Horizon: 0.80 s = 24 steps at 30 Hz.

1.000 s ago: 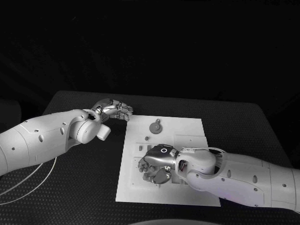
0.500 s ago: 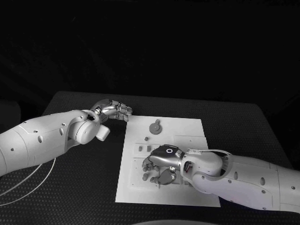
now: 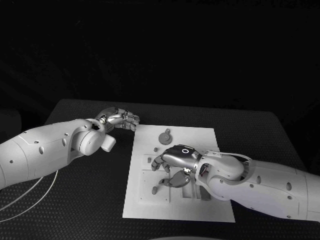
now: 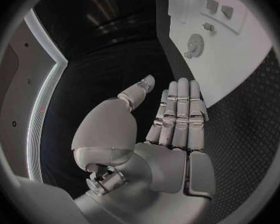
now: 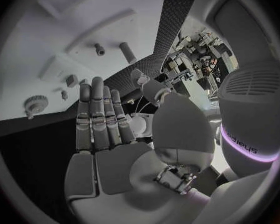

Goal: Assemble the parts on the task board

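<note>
The head view looks steeply down on the bench [image 3: 81, 200] and the task board [image 3: 203, 137] from above. Each wrist view sits close behind its own hand, the left hand [image 4: 171, 129] and the right hand [image 5: 105, 134], facing along the fingers. All three views share the task board.

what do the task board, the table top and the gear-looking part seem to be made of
Task board: looks like rigid white plastic or painted plate, matte, with flat even faces and crisp recesses.
Table: black with a fine dotted weave, probably a textured rubber or fabric mat; hard to say which.
Gear-shaped part: grey with a toothed rim, likely moulded or printed plastic, though metal can't be ruled out.
</note>
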Motion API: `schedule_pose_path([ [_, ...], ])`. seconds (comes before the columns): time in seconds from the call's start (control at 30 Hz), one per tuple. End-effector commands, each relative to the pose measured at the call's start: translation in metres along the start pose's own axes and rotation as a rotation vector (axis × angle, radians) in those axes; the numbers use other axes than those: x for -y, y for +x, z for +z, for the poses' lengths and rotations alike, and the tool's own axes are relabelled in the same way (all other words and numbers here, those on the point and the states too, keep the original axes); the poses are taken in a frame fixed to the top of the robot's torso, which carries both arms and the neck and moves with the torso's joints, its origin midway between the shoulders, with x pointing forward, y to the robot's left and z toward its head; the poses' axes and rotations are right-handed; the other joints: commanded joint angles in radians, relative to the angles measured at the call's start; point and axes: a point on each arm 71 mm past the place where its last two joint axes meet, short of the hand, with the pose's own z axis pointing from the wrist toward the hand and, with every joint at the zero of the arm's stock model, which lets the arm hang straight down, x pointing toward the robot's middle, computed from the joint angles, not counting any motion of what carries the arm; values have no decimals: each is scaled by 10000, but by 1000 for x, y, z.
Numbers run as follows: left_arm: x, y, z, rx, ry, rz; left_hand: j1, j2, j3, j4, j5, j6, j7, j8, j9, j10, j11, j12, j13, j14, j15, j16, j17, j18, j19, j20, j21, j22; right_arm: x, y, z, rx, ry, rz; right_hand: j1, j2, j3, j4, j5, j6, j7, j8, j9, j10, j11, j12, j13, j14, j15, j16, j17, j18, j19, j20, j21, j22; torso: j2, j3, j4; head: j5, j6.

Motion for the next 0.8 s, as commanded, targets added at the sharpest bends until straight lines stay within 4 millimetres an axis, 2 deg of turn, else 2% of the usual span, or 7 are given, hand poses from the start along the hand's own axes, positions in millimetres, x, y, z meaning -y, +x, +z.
schedule_pose_path([
  [0.03,2,2,1,-145,112,-8,-18,-35,-43,6,12,-72,-2,59,-6,-60,-28,-40,9,82,0,-41,18,-95,3,-6,22,-9,8,-9,-3,328,342,825,81,-7,27,46,36,-42,11,0,12,-27,31,65,-15,-23,-12,-14,26,204,-39,-2,78,239,3,-3,-3,-22,32],
  [0.13,2,1,1,-126,113,-5,-17,-36,-44,5,12,-72,-2,60,-6,-60,-28,-40,10,83,0,-43,20,-95,3,-6,22,-9,27,-18,-11,196,1129,1291,352,246,62,-79,45,67,176,89,57,641,3,451,160,173,-64,99,97,264,108,-29,212,251,-8,-5,1,-39,43],
  [0.27,2,1,1,-110,110,-2,-17,-36,-45,5,12,-71,-3,61,-6,-59,-29,-39,11,83,0,-45,23,-95,4,-6,23,-10,57,-33,-28,125,2258,1682,458,583,-281,-454,-7,296,224,298,223,1617,-603,1694,1535,28,-175,581,501,229,13,21,399,247,-10,-13,1,-92,97],
  [0.37,2,1,1,-109,114,0,-17,-37,-45,4,12,-71,-3,62,-6,-59,-29,-39,11,84,0,-47,26,-95,4,-6,23,-10,77,-39,-46,-99,3308,2461,427,606,-580,-438,147,456,3,457,426,2063,-966,3679,3470,636,-602,2176,1521,283,246,-11,785,276,-12,-22,-16,-137,138],
  [0.4,2,1,1,-106,117,0,-17,-38,-45,4,12,-71,-3,62,-6,-59,-29,-39,11,84,0,-47,26,-96,4,-6,23,-10,81,-39,-51,-233,3512,2597,243,313,-841,-460,182,456,-7,522,590,1358,-1134,5364,5186,569,-918,3647,2586,284,220,-34,973,252,-10,-18,-15,-158,148],
  [0.57,2,1,2,-94,113,5,-18,-37,-46,5,12,-70,-3,63,-6,-58,-29,-38,12,86,0,-50,30,-96,5,-5,24,-10,95,-33,-74,-1224,4831,3631,-479,579,-682,594,72,714,-229,842,1157,276,-1325,9313,8593,850,-1349,7067,4149,286,1567,-777,2915,305,-10,7,-41,-244,180],
  [0.8,2,3,3,-126,114,7,-26,-34,-50,11,12,-69,-3,64,-6,-58,-28,-38,14,87,1,-54,36,-97,6,-4,25,-11,101,-15,-107,-3575,6746,4438,-1266,700,-328,1698,43,1018,-504,1011,1625,694,-1544,10710,9323,1779,-1623,9529,4368,286,2450,-1564,4429,264,-10,13,-35,-348,216],
])
